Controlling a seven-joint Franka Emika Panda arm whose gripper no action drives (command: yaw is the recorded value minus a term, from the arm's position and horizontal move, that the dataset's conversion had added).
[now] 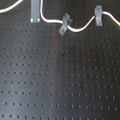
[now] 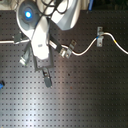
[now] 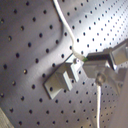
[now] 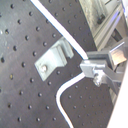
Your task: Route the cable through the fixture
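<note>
First exterior view space is filled by a black perforated board (image 1: 60, 81), along whose edge at the first exterior view's top two grey clips and the grey gripper are lined up. The cable (image 1: 80, 27) is seen as a glossy white cord laid in waves along that edge. It is passed behind the gripper near the first exterior view's left, dipped to the slanted clip (image 1: 64, 23) in the middle, and then lifted to the fixture (image 1: 98, 16). The fixture is set upright near the board's corner at the first exterior view's upper right. It is touched by the cable, which is carried across its upper part and trails off toward the first exterior view's right. Whether the cord is seated inside the strip cannot be told.

In the second exterior view the board's side at the second exterior view's left is covered by the white arm (image 2: 40, 35). The slanted clip and the fixture are left in sight, well apart.

In both wrist views the gripper (image 4: 92, 69) is shown just beside an empty clip. Its fingers (image 3: 95, 61) are drawn narrow, and the cable is held between them, with a curved length hanging loose from the tips over the board.
</note>
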